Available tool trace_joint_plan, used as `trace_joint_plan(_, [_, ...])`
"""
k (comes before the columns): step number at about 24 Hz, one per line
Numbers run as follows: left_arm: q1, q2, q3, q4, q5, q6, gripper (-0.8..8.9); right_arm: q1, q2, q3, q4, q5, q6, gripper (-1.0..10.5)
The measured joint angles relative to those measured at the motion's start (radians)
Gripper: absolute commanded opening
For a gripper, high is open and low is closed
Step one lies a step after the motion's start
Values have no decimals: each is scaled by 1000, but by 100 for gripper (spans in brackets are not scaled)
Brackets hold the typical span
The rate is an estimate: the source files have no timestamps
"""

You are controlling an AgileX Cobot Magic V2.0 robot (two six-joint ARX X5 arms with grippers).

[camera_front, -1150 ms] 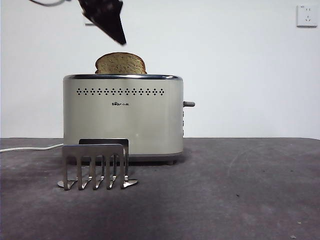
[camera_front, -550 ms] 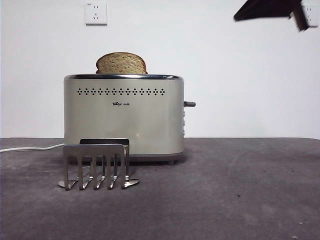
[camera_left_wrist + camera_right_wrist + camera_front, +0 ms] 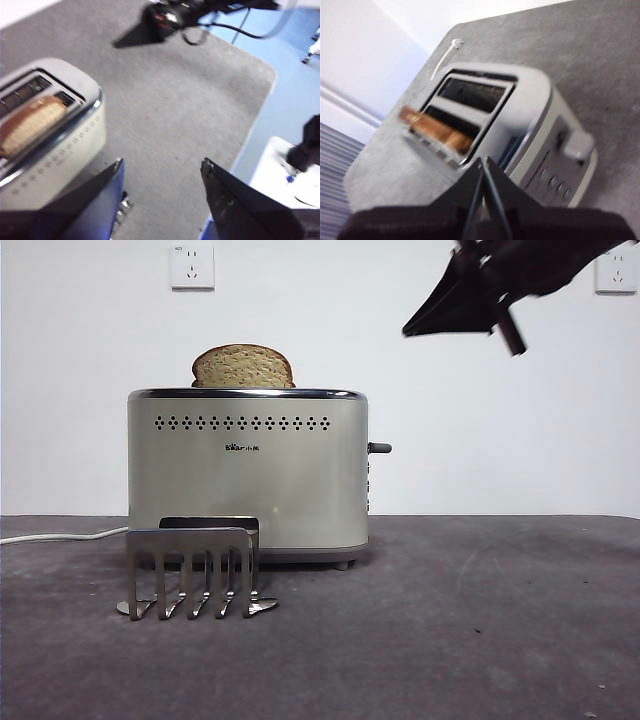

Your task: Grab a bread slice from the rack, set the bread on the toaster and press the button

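The slice of bread (image 3: 243, 367) stands in the near slot of the cream toaster (image 3: 247, 475), its domed top above the chrome rim. The grey rack (image 3: 190, 570) stands bare in front of the toaster. My right gripper (image 3: 412, 332) is shut and empty, high to the right of the toaster, above its lever (image 3: 379, 448). In the right wrist view its shut tip (image 3: 482, 162) points at the toaster (image 3: 530, 100), bread (image 3: 440, 132) and lever (image 3: 577, 145). My left gripper (image 3: 161, 167) is open and empty, high above the toaster (image 3: 50, 145) and bread (image 3: 30, 125).
A white cord (image 3: 60, 536) runs left from the toaster across the dark grey table. A wall socket (image 3: 192, 266) is behind. The left wrist view shows the table's edge (image 3: 260, 115) and the floor beyond it.
The left gripper has risen out of the front view from above the bread. The right gripper has come in at the top right and moved down and left towards the toaster.
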Motion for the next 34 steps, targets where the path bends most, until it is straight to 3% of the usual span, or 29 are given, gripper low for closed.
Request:
trace_joint_plan(8, [0,0,0,-11,23,0,251,21,184,116,38,37,0,-13])
trace_joint_plan(17, [0,0,0,-11,24,0,251,42,305,124,102,87,-3,-13])
trace_joint_plan(34, [0,0,0,-11,23,0,251,43,388,141,23,128,-122,-13])
